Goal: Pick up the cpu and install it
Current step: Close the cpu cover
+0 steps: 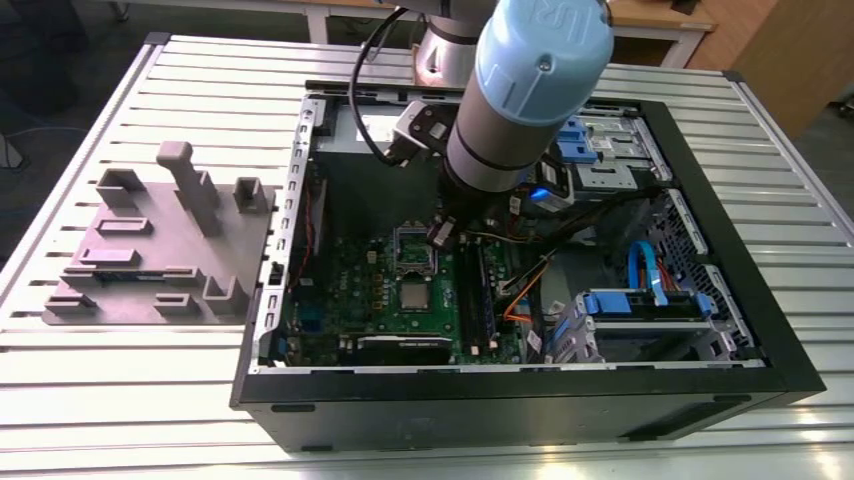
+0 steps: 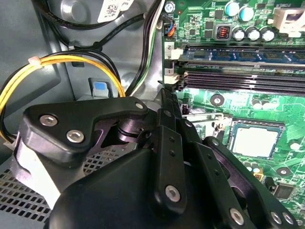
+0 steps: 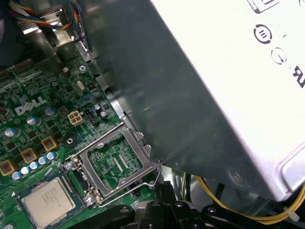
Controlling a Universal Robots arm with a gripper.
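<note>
- Your jaws (image 2: 165,95) look closed, holding nothing.
- The cpu (image 2: 255,141) lies flat on the motherboard (image 2: 286,102), off to one side of the jaws, apart; it is square, with no long axis.
- The open load frame (image 3: 116,162) sits nearer the jaws.

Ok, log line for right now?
square silver-grey metal cpu: lying in its socket | hinged metal frame: open | claw: apart from cpu, near black memory slots

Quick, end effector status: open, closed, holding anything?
End effector: closed, nothing held; the small square silver-grey metal cpu lies apart from it.
</note>
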